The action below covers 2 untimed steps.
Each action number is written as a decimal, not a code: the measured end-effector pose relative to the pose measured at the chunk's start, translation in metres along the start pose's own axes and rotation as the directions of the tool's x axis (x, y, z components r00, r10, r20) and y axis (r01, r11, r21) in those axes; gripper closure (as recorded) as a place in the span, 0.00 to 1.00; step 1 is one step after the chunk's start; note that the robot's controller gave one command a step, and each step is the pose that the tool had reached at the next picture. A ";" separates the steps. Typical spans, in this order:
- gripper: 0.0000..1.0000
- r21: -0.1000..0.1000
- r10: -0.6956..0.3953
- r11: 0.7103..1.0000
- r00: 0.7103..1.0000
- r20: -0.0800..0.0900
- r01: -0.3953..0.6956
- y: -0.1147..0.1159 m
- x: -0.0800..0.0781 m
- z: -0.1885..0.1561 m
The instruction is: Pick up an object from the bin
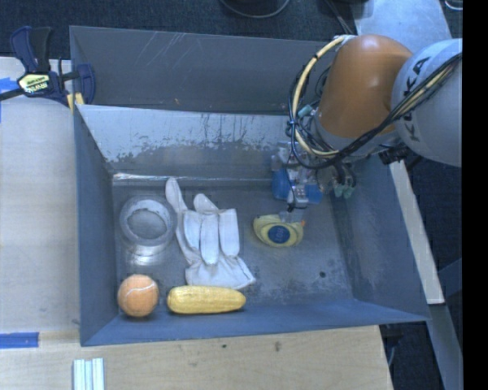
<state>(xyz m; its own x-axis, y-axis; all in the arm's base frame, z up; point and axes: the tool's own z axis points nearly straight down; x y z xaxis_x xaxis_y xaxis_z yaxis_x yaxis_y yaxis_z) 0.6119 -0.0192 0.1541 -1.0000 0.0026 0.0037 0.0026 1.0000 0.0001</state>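
Where arm [366, 88] overhangs, bin wall [228, 140] vanishes.

Colours in the grey bin [228, 149]
White glove [210, 238], clear jar [146, 226], orange ball [138, 295], yellow cob-like piece [206, 300], and a yellow disc [278, 232] with a blue centre (pale scuffs streak the bin's far wall); the arm's wrist cover [362, 84] is orange.

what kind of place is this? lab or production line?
Probably a grasping-research lab, not production: the grey metal bin holds mismatched items, a white glove, an orange ball, a clear cup, and the gripper hangs near a round yellow-and-blue thing.
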 end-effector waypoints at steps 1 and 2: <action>0.00 0.000 0.000 1.000 1.000 0.007 0.000 0.000 -0.001 -0.005; 0.00 -0.002 0.096 0.995 0.995 0.008 -0.096 -0.028 0.013 0.046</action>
<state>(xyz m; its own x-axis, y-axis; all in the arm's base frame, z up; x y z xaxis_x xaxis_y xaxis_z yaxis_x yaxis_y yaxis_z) 0.5988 -0.0467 0.1079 -0.9951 0.0986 -0.0044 0.0986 0.9951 0.0021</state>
